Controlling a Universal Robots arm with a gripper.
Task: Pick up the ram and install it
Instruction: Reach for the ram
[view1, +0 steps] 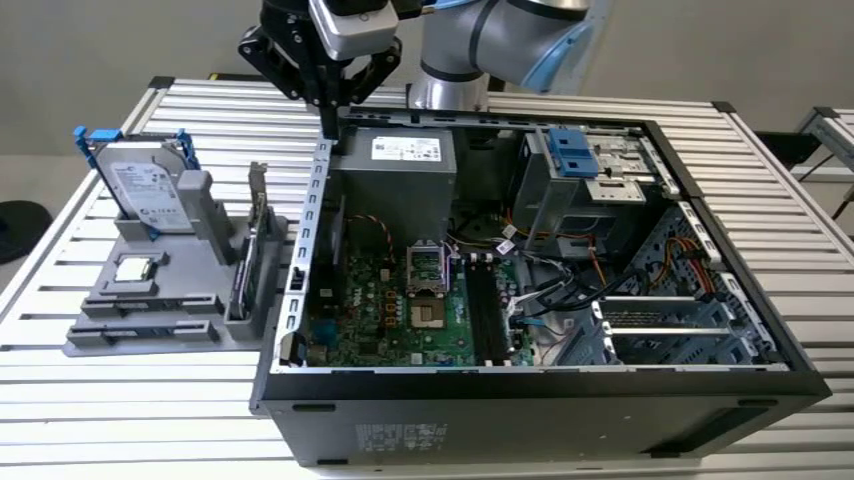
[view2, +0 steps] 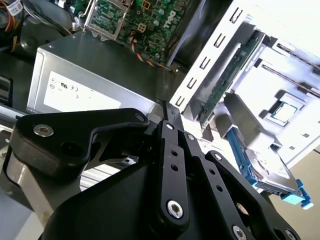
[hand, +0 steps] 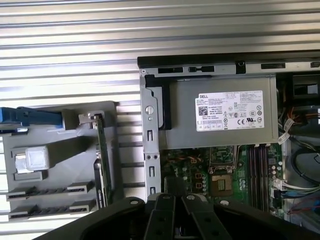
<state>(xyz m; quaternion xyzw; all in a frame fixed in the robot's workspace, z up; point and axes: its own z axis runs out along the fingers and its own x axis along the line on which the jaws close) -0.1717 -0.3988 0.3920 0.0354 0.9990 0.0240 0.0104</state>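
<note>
The ram is a thin dark green stick standing on its long edge in a slot of the grey holder, at the exterior view's left beside the open computer case. Both wrist views show the ram edge-on. My gripper hangs above the case's back corner by the silver power supply, apart from the ram and higher than it. Its black fingers are shut with nothing between them. Dark memory slots run along the green motherboard.
On the grey holder, a silver hard drive with a blue-handled bracket stands upright and a small square processor chip lies flat. Cables and drive cages crowd the case's far side. The table is slatted metal.
</note>
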